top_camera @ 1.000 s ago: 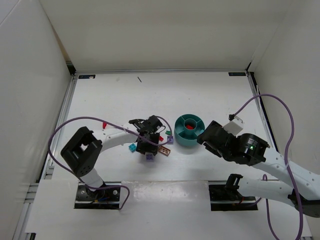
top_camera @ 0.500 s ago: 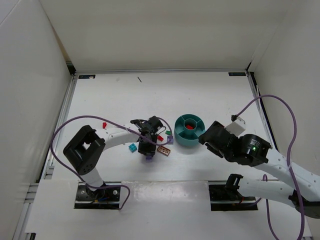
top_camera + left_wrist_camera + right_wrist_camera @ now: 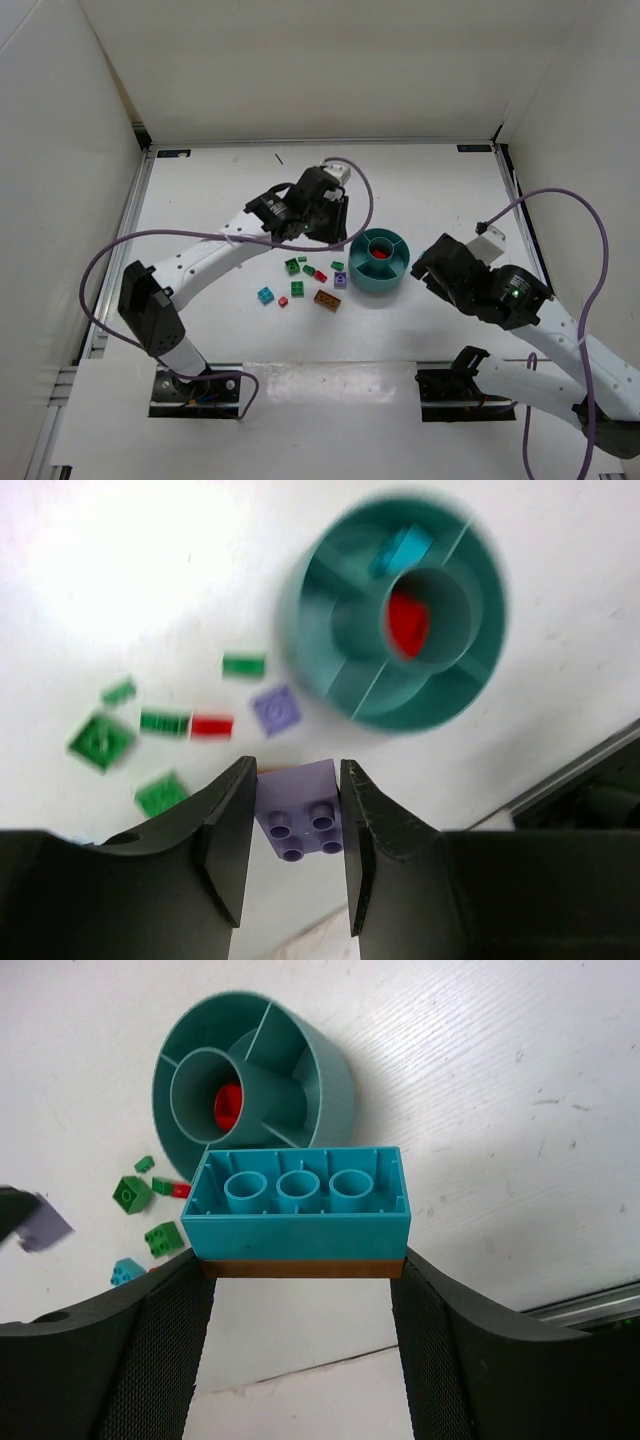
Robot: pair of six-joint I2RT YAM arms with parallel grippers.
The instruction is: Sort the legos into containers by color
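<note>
My left gripper (image 3: 297,785) is shut on a small purple brick (image 3: 300,815) and holds it in the air left of the teal divided bowl (image 3: 358,262). In the left wrist view the bowl (image 3: 305,605) holds a red piece (image 3: 405,620) in its centre cup and a blue piece (image 3: 404,550) in one wedge. My right gripper (image 3: 300,1260) is shut on a teal-blue brick (image 3: 300,1205) stacked on a thin brown plate, just right of the bowl (image 3: 330,1080). Green (image 3: 292,266), red (image 3: 320,275), blue (image 3: 265,295), brown (image 3: 326,299) and purple (image 3: 341,280) legos lie loose left of the bowl.
White walls close in the table on three sides. The arm bases and a raised white ledge (image 3: 320,385) run along the near edge. Purple cables loop over both arms.
My left gripper has risen from the lego pile with the purple brick and moved forward and right. My right arm has shifted slightly right, still holding its brick.
</note>
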